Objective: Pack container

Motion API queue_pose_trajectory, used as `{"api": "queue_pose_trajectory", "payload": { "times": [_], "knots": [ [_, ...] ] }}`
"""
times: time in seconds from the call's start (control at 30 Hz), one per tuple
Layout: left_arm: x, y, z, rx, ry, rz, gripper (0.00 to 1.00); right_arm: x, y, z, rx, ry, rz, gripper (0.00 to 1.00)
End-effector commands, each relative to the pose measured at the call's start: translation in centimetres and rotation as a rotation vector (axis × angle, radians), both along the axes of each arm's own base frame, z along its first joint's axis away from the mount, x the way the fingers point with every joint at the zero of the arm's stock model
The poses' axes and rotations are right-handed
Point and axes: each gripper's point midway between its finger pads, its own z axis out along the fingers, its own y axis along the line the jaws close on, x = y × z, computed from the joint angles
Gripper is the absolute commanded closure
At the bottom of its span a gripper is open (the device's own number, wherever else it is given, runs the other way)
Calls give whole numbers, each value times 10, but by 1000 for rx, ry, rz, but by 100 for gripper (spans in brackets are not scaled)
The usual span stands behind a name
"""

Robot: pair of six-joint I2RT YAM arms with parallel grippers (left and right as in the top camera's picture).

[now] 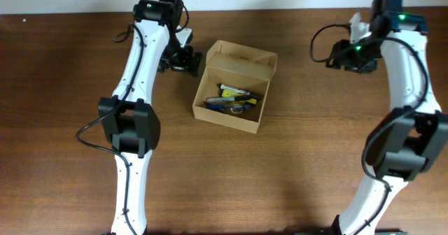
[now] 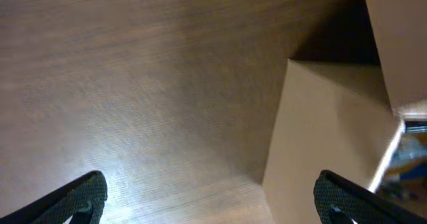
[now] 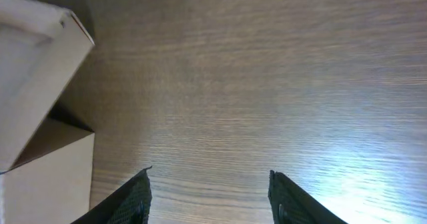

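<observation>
The container [image 1: 234, 88] is a small tan cardboard box in the middle of the table. Its flap lid [image 1: 241, 59] stands up at the far side, and pens and other small yellow and blue items [image 1: 234, 101] lie inside. My left gripper [image 1: 183, 57] hovers just left of the box's far-left corner. It is open and empty [image 2: 210, 199], with the box wall [image 2: 320, 131] in front of its right finger. My right gripper [image 1: 341, 53] hangs well to the right of the box, open over bare wood [image 3: 210, 199]. The box [image 3: 40, 117] shows at the left edge of the right wrist view.
The wooden table's far edge [image 1: 280, 10] runs just behind both grippers, against a pale wall. Both white arms reach in from the near side, the left one [image 1: 129, 123] and the right one [image 1: 406, 137].
</observation>
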Motion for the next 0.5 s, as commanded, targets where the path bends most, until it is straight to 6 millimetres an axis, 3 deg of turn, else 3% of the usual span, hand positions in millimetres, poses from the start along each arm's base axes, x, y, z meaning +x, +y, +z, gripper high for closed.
{"api": "queue_pose_trajectory", "payload": {
  "times": [0.0,0.23,0.47],
  "knots": [
    [7,12,1,7,-24,34,0,-1,24,-22,30,51,41,45],
    [18,23,2,1,-58,58,0,0,56,-52,35,109,101,60],
    [31,23,4,-8,-112,62,0,3,86,-76,44,134,157,64]
  ]
}}
